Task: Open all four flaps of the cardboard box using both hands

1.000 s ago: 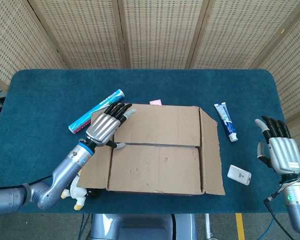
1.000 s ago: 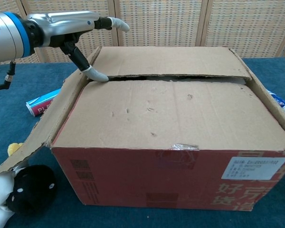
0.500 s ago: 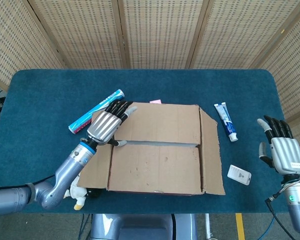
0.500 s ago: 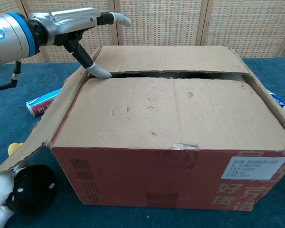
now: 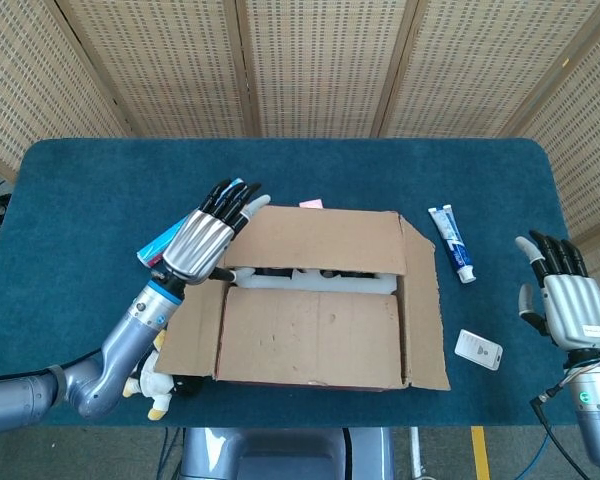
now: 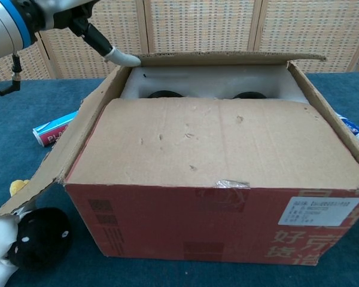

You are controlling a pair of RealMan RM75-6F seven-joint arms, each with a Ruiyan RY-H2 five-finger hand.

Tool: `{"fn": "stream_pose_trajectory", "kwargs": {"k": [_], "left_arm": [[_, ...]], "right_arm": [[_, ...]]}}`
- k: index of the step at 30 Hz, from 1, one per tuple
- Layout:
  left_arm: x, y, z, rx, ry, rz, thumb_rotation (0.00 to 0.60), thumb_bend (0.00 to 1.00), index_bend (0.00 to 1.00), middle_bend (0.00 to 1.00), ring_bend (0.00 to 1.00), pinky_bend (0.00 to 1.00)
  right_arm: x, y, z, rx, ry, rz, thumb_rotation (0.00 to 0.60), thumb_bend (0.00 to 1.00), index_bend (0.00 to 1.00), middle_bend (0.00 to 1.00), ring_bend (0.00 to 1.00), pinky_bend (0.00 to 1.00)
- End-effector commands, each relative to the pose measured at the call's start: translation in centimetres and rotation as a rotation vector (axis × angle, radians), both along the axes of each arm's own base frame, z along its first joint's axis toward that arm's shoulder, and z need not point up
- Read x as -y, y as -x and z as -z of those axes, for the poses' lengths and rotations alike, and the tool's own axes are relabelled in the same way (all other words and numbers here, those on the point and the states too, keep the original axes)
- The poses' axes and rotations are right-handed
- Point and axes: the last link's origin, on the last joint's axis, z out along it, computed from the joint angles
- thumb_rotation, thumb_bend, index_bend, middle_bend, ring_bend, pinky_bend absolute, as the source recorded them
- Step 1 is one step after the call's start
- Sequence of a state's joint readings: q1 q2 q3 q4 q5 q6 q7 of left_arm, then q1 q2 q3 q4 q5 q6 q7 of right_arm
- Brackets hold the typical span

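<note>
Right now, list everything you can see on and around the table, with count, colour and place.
cardboard box: one, brown, table centre; far flap lifted, near flap still flat, side flaps out
white insert: one, inside the box, with two dark round shapes
boxed tube: one, blue and red, left of the box, partly behind the left hand
toothpaste tube: one, white and blue, right of the box
small white object: one, near right of the box
pink item: one, just behind the box, mostly hidden
plush toy: one, black and white, at the box's near left corner
table: one, blue cloth
left robot hand: at the far flap's left end, thumb under its edge
right robot hand: fingers apart, holding nothing, at the table's right edge
</note>
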State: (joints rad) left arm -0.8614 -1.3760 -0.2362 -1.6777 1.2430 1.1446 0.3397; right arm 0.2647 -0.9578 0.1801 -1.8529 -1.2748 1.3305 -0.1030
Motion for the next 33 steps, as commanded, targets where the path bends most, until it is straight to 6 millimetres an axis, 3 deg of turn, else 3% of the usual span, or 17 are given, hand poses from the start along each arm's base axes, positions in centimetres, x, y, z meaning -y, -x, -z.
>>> {"fn": "stream_pose_trajectory", "kwargs": {"k": [1,20,24,33], "left_arm": [[-0.6,-0.2,-0.7,0.026,-0.039,0.02,0.505,0.24,0.03,0.0,0.0,0.0],[-5.7,-4.2,-2.9,0.035,-0.205,0.068,0.506,0.24,0.03,0.0,0.0,0.0],[-7.8,-5.3,-1.7,-0.014,-0.232,0.042,0.504,0.24,0.03,0.0,0.0,0.0],[-9.7,-5.4,0.1,-0.08,-0.235,-0.027,0.503,0.24,0.03,0.0,0.0,0.0]], "right_arm": [[0.0,0.0,0.0,-0.001,0.0,-0.001,0.6,0.72,0.1,0.05,0.0,0.0],[-0.4,0.2,-0.5,0.005,0.011,0.008,0.6,0.72,0.1,0.05,0.0,0.0],[-0.6,0.2,-0.7,0.01,0.013,0.01,0.6,0.72,0.1,0.05,0.0,0.0],[-0.8,0.4,-1.0,0.01,0.02,0.02,0.6,0.72,0.1,0.05,0.0,0.0]]}}
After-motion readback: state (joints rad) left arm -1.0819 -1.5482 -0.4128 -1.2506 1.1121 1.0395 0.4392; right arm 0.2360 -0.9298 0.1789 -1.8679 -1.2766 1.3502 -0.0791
